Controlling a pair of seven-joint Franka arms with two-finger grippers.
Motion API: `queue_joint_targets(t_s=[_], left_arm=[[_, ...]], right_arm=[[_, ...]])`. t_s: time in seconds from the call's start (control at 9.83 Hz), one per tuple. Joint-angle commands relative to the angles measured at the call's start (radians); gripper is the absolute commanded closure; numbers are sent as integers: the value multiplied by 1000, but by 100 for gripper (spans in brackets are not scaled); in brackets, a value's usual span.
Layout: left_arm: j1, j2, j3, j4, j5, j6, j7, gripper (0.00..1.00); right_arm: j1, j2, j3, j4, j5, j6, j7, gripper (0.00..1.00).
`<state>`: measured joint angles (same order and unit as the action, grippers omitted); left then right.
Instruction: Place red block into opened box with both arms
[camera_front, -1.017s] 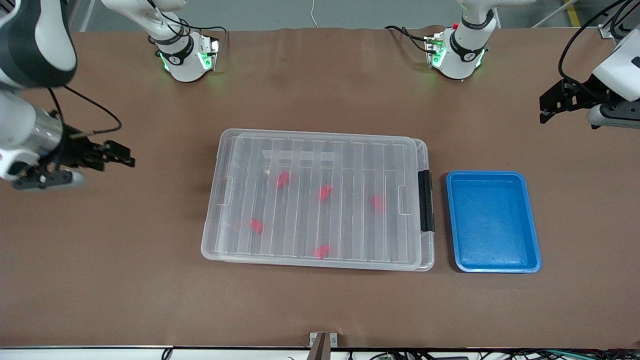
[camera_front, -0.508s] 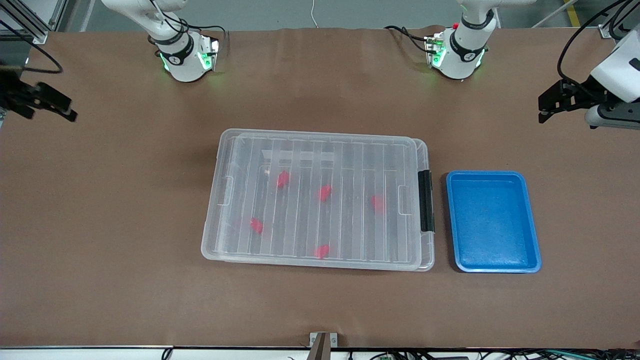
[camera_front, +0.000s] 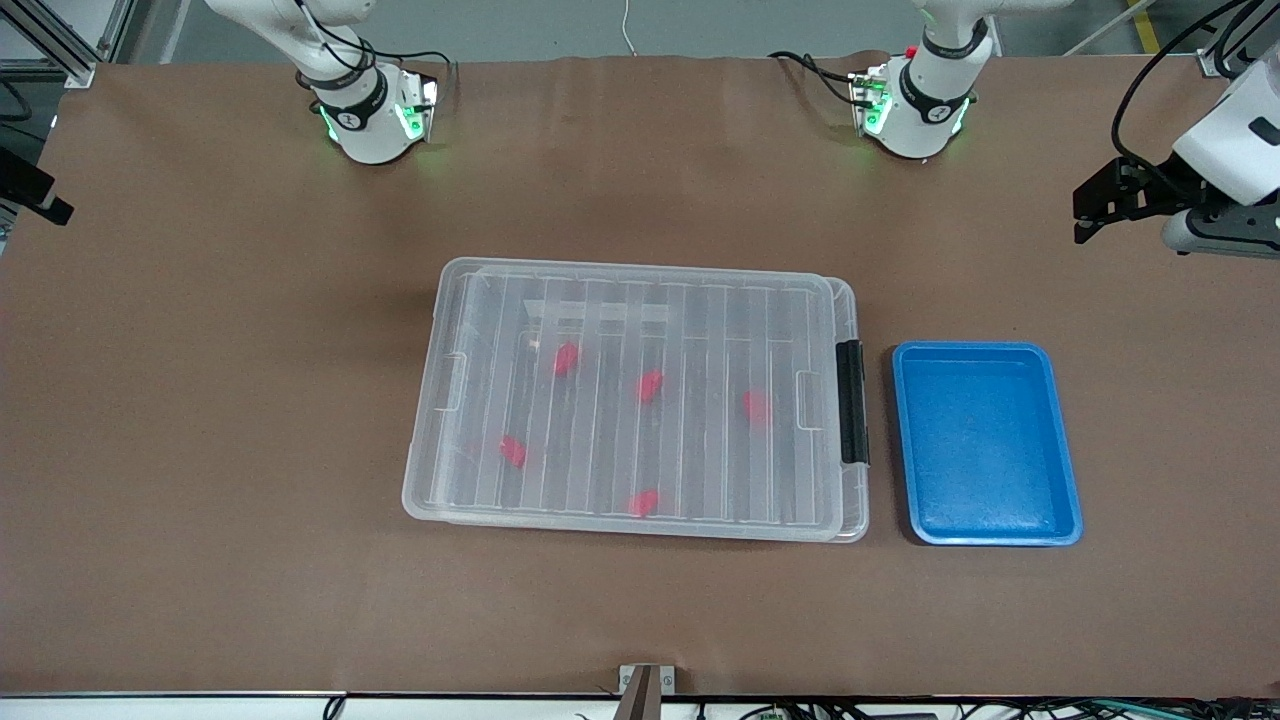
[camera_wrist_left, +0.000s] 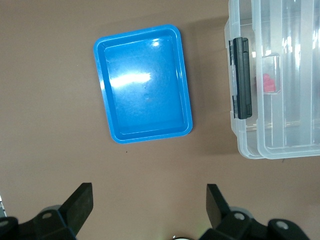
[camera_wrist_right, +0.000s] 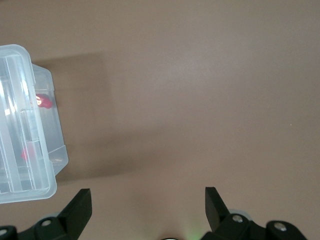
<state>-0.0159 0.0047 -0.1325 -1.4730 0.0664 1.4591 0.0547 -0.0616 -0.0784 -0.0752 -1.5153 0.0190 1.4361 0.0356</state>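
The clear box (camera_front: 422, 470) lies mid-table with its ribbed see-through lid (camera_front: 700, 330) resting on top and a black latch (camera_front: 851, 400) at the left arm's end. Several red blocks show through the lid, one of them (camera_front: 650, 385) near the middle. My left gripper (camera_front: 1085, 205) hangs open over bare table at the left arm's end; in its wrist view the gripper (camera_wrist_left: 150, 200) holds nothing, and the box (camera_wrist_left: 280, 145) and a red block (camera_wrist_left: 270, 83) show. My right gripper (camera_front: 40, 198) is at the right arm's table edge, open and holding nothing (camera_wrist_right: 148, 202), with the box corner (camera_wrist_right: 25, 180) in sight.
A blue tray (camera_front: 985, 440) with nothing in it sits beside the box's latch end, toward the left arm's end of the table; it also shows in the left wrist view as the blue tray (camera_wrist_left: 142, 82). Brown tabletop surrounds the box.
The right arm has pulled away from beside the box out to the table's edge, now mostly out of the front view. The left gripper has barely shifted. Box and blocks have not moved.
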Motion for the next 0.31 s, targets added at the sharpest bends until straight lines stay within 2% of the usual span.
queue_joint_targets(t_s=[0.0, 0.2], left_arm=[[-6, 17, -4, -1, 23, -19, 4, 0], [-1, 17, -4, -1, 23, -20, 4, 0]], right_arm=[[-14, 3, 9, 15, -5, 3, -20, 0], [-12, 8, 8, 15, -4, 1, -22, 0]])
